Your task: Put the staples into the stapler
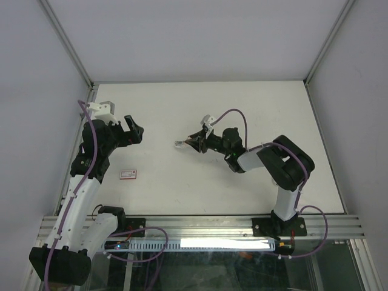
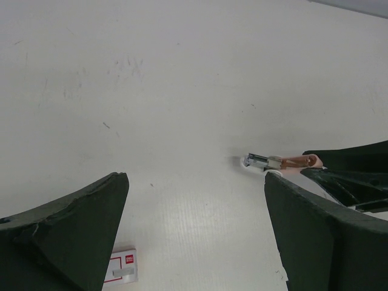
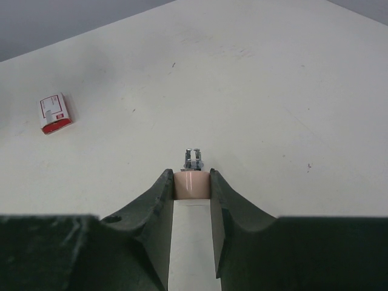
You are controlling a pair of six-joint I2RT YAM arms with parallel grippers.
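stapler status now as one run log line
right gripper: shut on stapler | left gripper: open, empty | red-and-white box: on table | staples: none seen

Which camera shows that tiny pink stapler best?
The left wrist view: the tiny pale pink and white stapler appears side-on, most of its length showing. The right wrist view shows only its front end between the fingers of the right gripper; the top view, a speck.

left claw (image 1: 135,129): hovering, jaws wide | right claw (image 1: 190,143): low, jaws clamped
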